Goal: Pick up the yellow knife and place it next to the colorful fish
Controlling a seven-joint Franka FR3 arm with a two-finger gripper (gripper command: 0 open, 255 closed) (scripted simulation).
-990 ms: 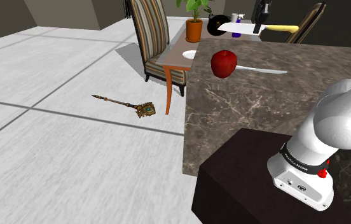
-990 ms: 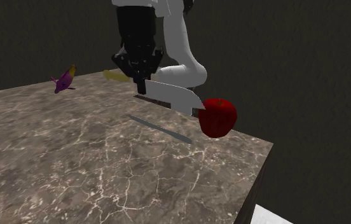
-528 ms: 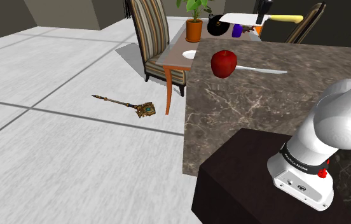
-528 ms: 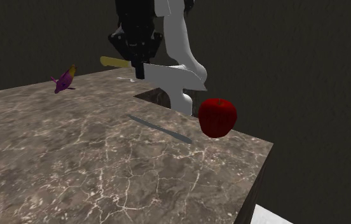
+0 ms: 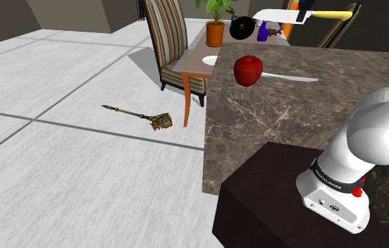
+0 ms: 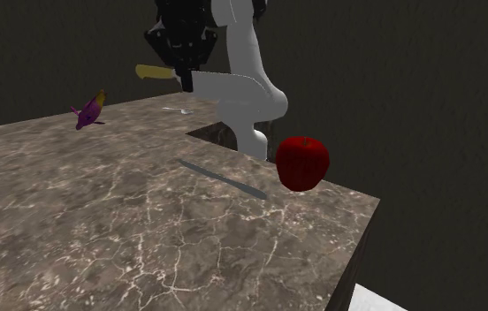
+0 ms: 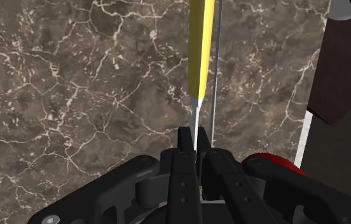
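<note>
Black gripper (image 7: 195, 137) pinches yellow-handled white-bladed knife (image 7: 201, 51) at blade root; swinging to purple-yellow fish (image 6: 89, 109) at 9 o'clock may pivot it loose

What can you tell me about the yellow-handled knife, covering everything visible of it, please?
The knife has a bright yellow handle and a broad, pale blade. It is off the marble counter, in the air and roughly level, with the blade towards the shoulder view's left and the handle towards its right. The tool is shut on it near where blade meets handle. In the wrist view it shows edge-on, the handle running away from the fingers. Nothing else touches it.
</note>
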